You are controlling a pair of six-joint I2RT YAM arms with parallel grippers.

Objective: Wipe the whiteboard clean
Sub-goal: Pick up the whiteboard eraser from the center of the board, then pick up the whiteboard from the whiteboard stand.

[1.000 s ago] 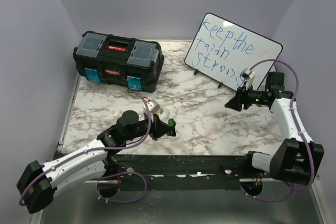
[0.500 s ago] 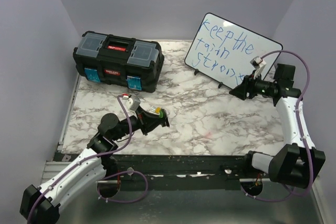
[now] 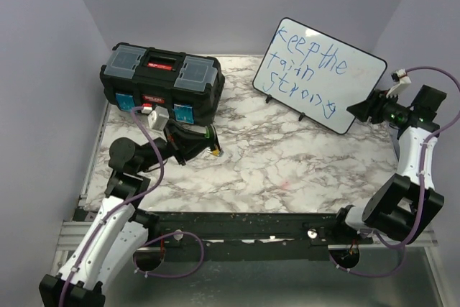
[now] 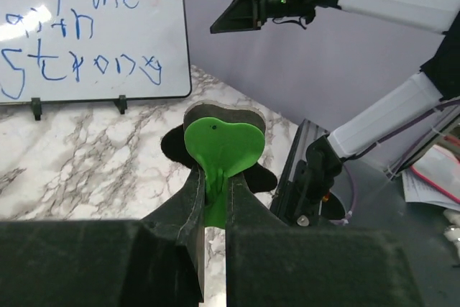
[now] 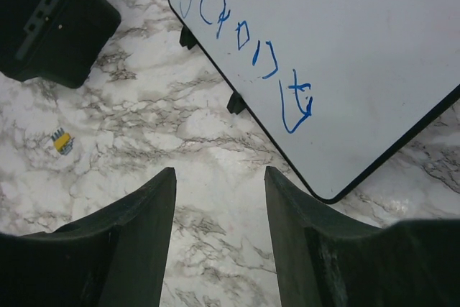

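Green heart-shaped piece (image 4: 219, 145) sat clenched in the left gripper (image 3: 213, 143), raised beside the black toolbox (image 3: 162, 80) at ten o'clock. Right gripper (image 3: 357, 111) hung with jaws parted and empty near the four-o'clock corner of the whiteboard (image 3: 320, 73), propped at one o'clock.

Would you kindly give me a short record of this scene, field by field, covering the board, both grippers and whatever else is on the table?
whiteboard: standing at the back right of the table, blue lettering not yet erased
left gripper: shut on a green heart-shaped piece, in front of the toolbox
right gripper: open, empty, near the whiteboard's lower corner, not touching it
toolbox: black, lid closed, back left
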